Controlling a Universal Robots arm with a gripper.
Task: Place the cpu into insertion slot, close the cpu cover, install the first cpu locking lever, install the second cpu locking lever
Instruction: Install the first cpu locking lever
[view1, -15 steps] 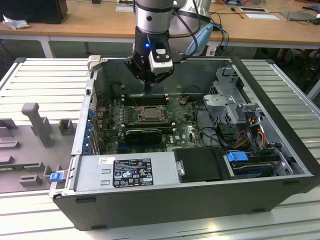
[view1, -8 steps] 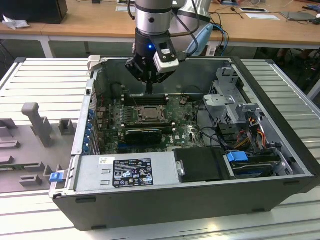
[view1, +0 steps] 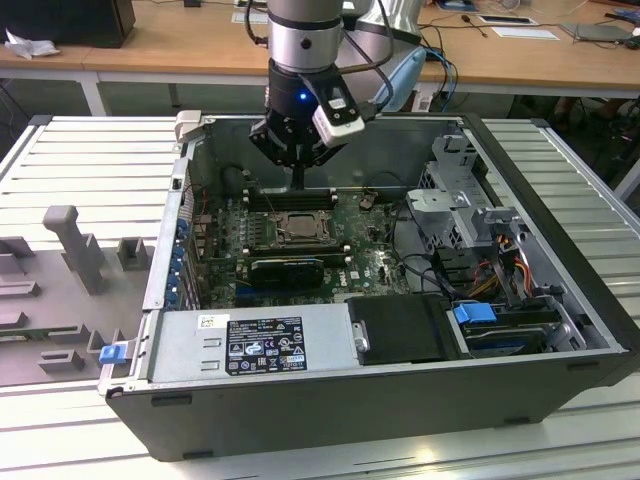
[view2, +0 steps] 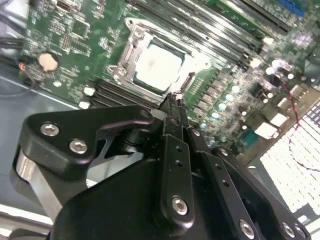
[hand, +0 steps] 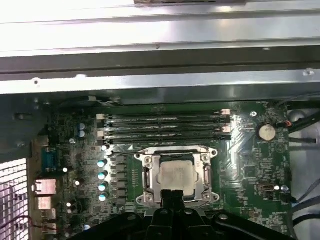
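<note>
The chip (hand: 176, 175) is sitting flat in the socket (hand: 214, 151) on the green board (hand: 250, 167). The metal cover (hand: 151, 175) is lying closed around its edges, and its pale top is showing through the window. Long black memory slots (hand: 165, 122) are running just beside the socket. The arm (view1: 300, 40) is reaching down into the open computer case (view1: 400, 390), which is lying on the slatted table (view1: 560, 150). Its jaws are hanging clenched together with nothing between them, their tips in the air above the socket. They are not touching it.
</note>
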